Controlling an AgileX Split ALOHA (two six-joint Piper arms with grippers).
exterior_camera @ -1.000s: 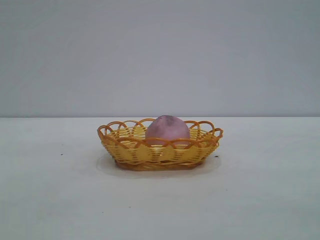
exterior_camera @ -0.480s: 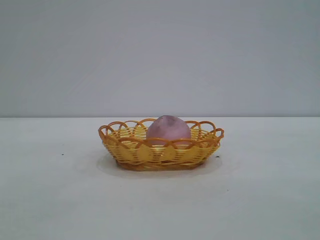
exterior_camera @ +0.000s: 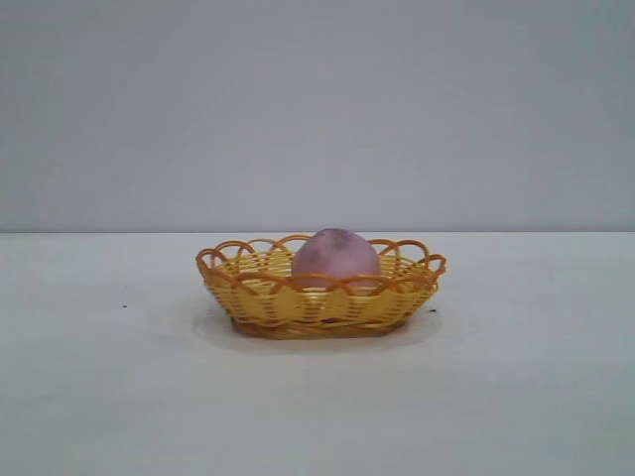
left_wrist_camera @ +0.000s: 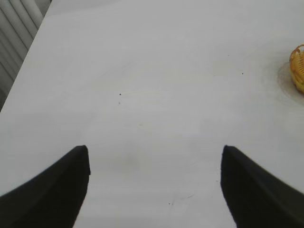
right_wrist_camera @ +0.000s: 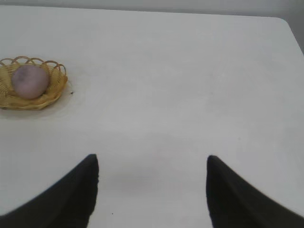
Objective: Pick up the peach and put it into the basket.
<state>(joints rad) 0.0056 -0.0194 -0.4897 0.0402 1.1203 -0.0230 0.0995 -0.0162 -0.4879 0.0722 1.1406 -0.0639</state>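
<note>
The pink-purple peach (exterior_camera: 335, 256) lies inside the yellow wicker basket (exterior_camera: 258, 296) at the middle of the white table. Both also show in the right wrist view, the peach (right_wrist_camera: 30, 81) in the basket (right_wrist_camera: 56, 90) far off. The left wrist view catches only the basket's edge (left_wrist_camera: 298, 66). My left gripper (left_wrist_camera: 154, 154) is open and empty over bare table, far from the basket. My right gripper (right_wrist_camera: 152, 161) is open and empty over bare table, far from the basket. Neither gripper shows in the exterior view.
The white table (exterior_camera: 516, 397) spreads all round the basket. Its far edge and a slatted surface (left_wrist_camera: 16, 33) show in the left wrist view. The table's corner (right_wrist_camera: 285, 23) shows in the right wrist view.
The basket with the peach has shifted very slightly to the right in the exterior view. Nothing else has changed.
</note>
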